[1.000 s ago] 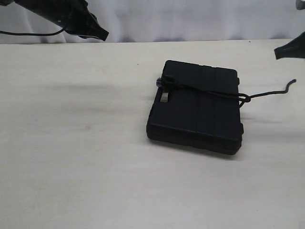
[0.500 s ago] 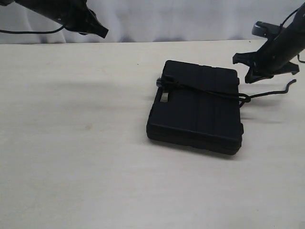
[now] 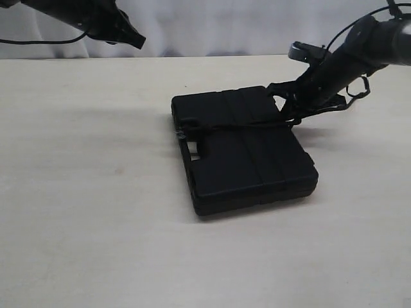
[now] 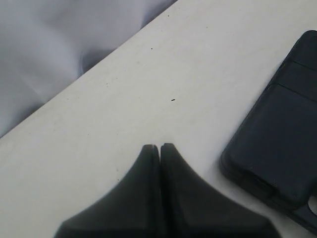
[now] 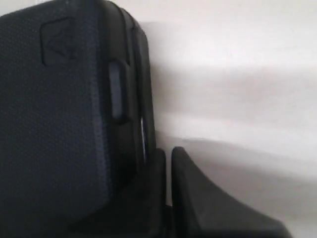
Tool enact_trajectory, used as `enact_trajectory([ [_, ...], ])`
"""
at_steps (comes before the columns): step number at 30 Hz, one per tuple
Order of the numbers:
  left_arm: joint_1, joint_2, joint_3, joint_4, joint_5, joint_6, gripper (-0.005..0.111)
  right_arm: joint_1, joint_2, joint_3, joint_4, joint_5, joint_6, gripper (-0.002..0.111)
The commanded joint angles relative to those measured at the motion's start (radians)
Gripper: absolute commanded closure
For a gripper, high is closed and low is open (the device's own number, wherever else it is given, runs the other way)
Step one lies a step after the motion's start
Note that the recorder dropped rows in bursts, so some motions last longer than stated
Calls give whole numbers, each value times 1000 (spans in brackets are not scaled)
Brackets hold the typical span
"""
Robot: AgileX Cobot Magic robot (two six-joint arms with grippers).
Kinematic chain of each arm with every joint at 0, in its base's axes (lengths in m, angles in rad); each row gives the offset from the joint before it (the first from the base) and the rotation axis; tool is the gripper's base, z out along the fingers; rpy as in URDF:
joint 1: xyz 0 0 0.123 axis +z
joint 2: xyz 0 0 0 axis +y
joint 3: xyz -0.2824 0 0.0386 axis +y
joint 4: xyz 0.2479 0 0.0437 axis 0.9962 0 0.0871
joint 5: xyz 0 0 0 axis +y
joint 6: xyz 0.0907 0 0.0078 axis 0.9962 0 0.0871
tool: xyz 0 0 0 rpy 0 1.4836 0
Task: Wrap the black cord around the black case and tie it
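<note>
The left tool (image 4: 159, 148) hovers over the surface's (image 3: 77, 192) far-left corner, pinched together on nothing. The case (image 3: 247, 154) lies flat just right of centre, with the cord (image 3: 225, 126) drawn across its lid. The right tool (image 5: 168, 153) is closed tight at the case's far-right edge, where the cord leads. Whether it pinches the cord I cannot tell.

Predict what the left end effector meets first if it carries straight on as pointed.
The left end effector likely meets bare table first; the black case lies off to one side.
</note>
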Motion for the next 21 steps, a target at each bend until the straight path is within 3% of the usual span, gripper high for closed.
enact_trajectory([
  [1, 1, 0, 2, -8, 2, 2, 107, -2, -107, -12, -81, -21, -5, 104],
  [7, 1, -13, 2, -8, 25, 2, 107, -13, -293, 7, -123, -22, -2, 104],
  [15, 1, -160, 2, -68, 85, -7, 107, -13, -659, 301, -123, -325, -9, 104],
  [21, 1, -351, 144, -108, -3, -21, 107, -13, -816, 373, -119, -316, -9, 104],
])
